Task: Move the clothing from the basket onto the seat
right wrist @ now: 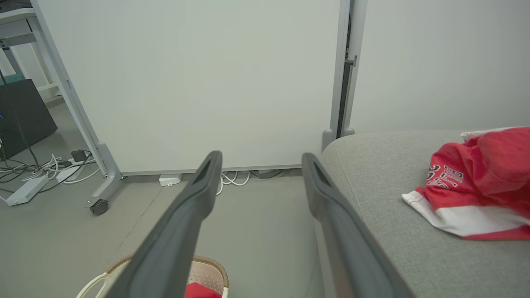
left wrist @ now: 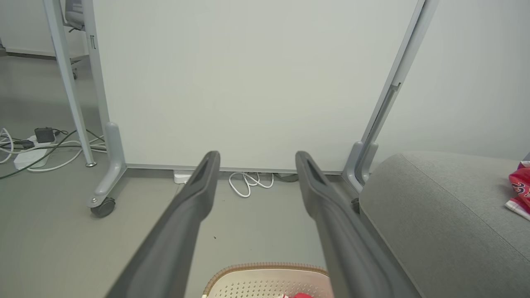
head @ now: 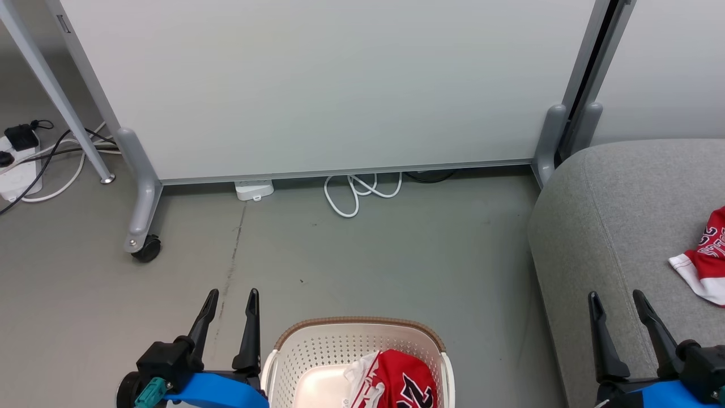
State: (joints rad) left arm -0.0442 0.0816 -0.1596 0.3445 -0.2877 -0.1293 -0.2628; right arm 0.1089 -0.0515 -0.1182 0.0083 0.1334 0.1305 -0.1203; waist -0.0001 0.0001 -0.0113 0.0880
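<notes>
The cream basket with a brown rim band stands on the floor at the bottom centre, holding a red and white jersey. A second red jersey lies on the grey seat at the right; in the right wrist view this jersey spreads over the seat. My left gripper stands open just left of the basket, holding nothing. My right gripper is open over the seat's front edge, left of the jersey, also holding nothing. The left wrist view shows the basket's rim below the fingers.
A white wheeled partition panel stands behind, its caster at the left. White cable coils and a small white box lie at its base. A power strip with cables sits far left. Grey floor lies between.
</notes>
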